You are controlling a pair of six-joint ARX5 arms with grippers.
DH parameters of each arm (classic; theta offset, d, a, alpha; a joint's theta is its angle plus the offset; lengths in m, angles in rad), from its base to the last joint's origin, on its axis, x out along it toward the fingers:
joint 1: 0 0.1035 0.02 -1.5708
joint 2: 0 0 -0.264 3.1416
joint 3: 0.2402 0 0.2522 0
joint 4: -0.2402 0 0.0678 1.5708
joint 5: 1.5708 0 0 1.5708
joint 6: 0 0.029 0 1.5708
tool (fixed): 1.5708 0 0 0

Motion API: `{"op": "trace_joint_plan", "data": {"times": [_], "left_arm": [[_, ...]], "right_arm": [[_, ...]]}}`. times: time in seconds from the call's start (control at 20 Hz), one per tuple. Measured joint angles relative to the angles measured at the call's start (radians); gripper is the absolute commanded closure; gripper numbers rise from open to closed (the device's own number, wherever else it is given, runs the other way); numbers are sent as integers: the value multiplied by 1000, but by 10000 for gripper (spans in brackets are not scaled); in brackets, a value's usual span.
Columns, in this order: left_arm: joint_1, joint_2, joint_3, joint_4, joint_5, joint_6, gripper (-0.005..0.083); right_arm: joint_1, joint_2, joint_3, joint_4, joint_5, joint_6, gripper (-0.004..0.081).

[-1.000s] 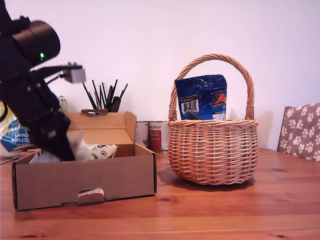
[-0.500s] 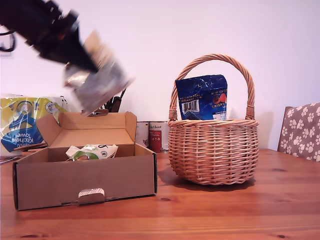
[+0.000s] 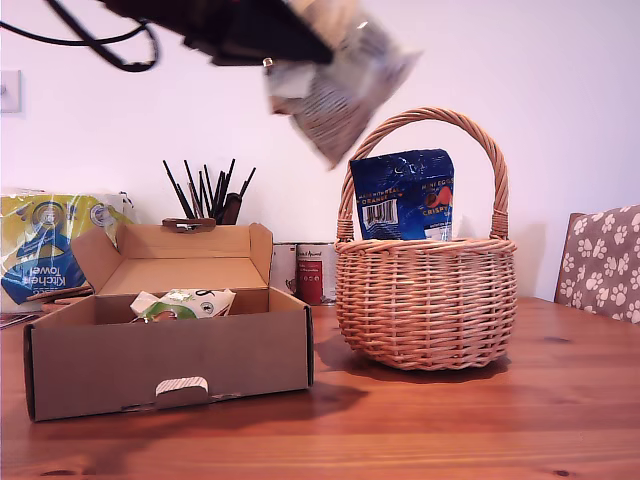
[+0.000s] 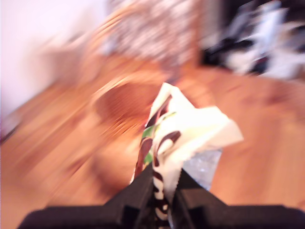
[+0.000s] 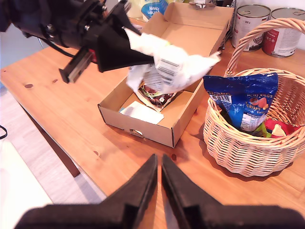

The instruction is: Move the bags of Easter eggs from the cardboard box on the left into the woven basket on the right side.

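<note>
Our first end effector [image 4: 162, 191] is high above the surface [image 3: 480, 420], and it pinches the top edge of the white-grey bag [image 3: 335, 85] between its jaws. In the exterior view the bag hangs in the air between the box [image 3: 165, 355] and the basket [image 3: 425, 300], just beside the arch of the handle [image 3: 425, 118]. The first wrist view is much blurred, so we judge that the arm moves fast.

Our second end effector [image 5: 159, 179] hangs over the near edge of the surface with its jaws pressed together and nothing between them.

The blue bag [image 3: 403, 195] stands already in the basket and leans against the left rim. One green-and-white bag [image 3: 180, 303] lies in the box. In the second wrist view a flat white thing [image 5: 140, 113] also lies on the box floor; we cannot tell what it is.

We see three dangers from here:
- The grip holds only a thin crinkly edge, so a quick swing may pull the bag out before it is over the basket.
- The hanging bag may hit the handle, because it passes near the arch.
- If we release too early, the bag may fall on the surface beside the rim.
</note>
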Motion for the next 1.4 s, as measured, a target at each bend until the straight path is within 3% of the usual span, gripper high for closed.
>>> {"op": "trace_joint_plan", "data": {"times": [0.4, 0.6, 1.0, 1.4], "left_arm": [[-47, 253, 4, 317, -20, -50, 797], [-47, 388, 91, 338, -36, -55, 797], [-48, 621, 301, 352, -214, -22, 797], [-61, 687, 357, 328, -317, 2, 797]], "right_arm": [[0, 0, 0, 1, 17, 0, 783], [0, 0, 0, 2, 26, 0, 783], [0, 0, 0, 19, 26, 2, 783], [0, 0, 0, 21, 26, 23, 783]]}}
